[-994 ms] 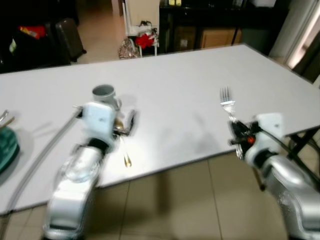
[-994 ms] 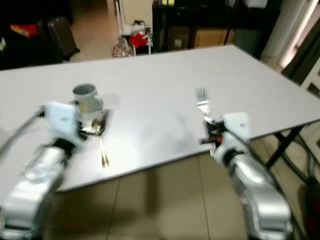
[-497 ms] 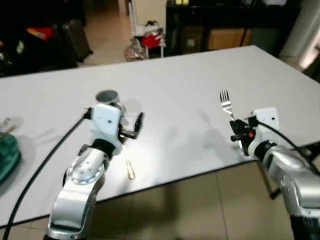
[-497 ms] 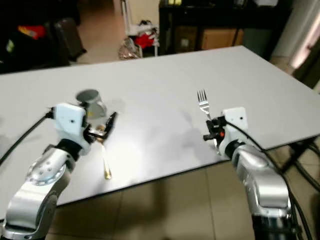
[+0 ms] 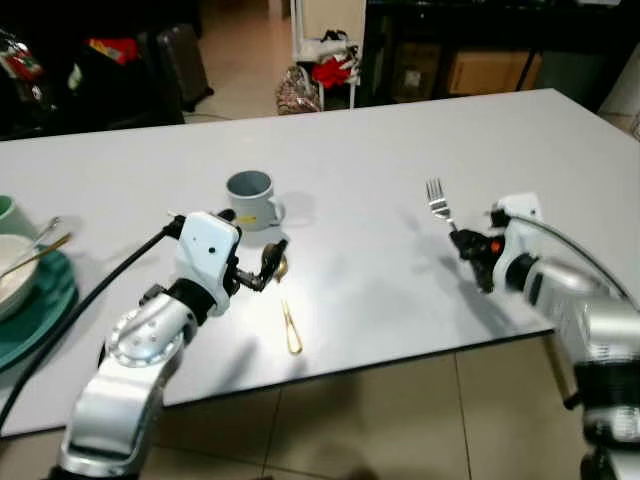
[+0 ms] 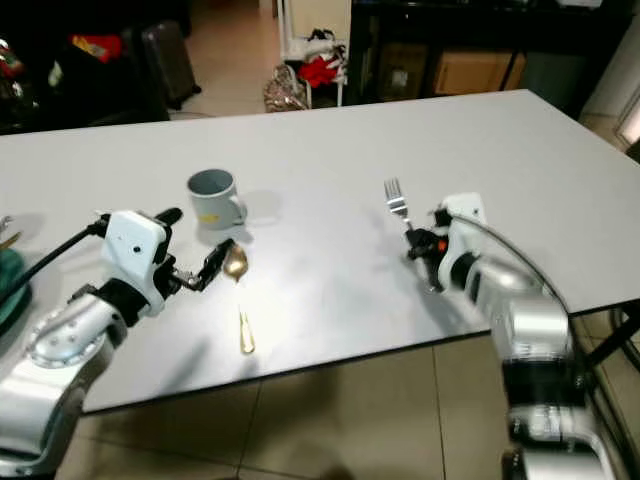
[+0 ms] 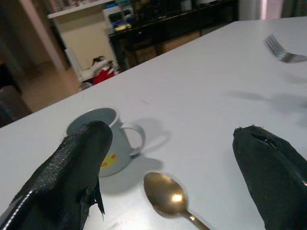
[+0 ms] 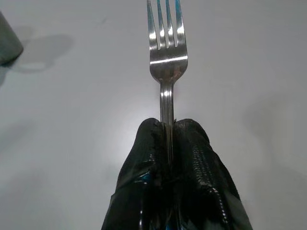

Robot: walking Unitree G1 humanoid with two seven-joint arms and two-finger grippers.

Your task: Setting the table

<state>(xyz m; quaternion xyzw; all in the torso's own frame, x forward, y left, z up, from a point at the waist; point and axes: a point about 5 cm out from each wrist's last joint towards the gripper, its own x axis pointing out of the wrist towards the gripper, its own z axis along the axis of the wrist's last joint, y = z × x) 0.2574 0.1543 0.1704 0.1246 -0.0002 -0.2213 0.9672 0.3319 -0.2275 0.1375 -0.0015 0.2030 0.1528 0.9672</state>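
My right gripper [image 5: 468, 245] is shut on the handle of a silver fork [image 5: 437, 202] and holds it just above the white table [image 5: 380, 140], tines pointing away from me. In the right wrist view the fork [image 8: 167, 62] sticks out from between the closed fingers [image 8: 192, 143]. My left gripper [image 5: 266, 266] is open, hovering over the bowl end of a gold spoon [image 5: 288, 318] that lies flat on the table. The left wrist view has the spoon [image 7: 168, 195] between the spread fingers [image 7: 72, 177]. A grey mug [image 5: 250, 197] stands just beyond.
A teal plate [image 5: 45, 305] with a white bowl [image 5: 12, 262] and cutlery in it sits at the table's left edge. The table's near edge runs just below both grippers, with tiled floor beneath. Dark furniture and bags stand beyond the far edge.
The view has swung left, bringing the plate and bowl into sight. The right gripper has carried the fork in from the table's near edge. The left gripper stays open over the spoon.
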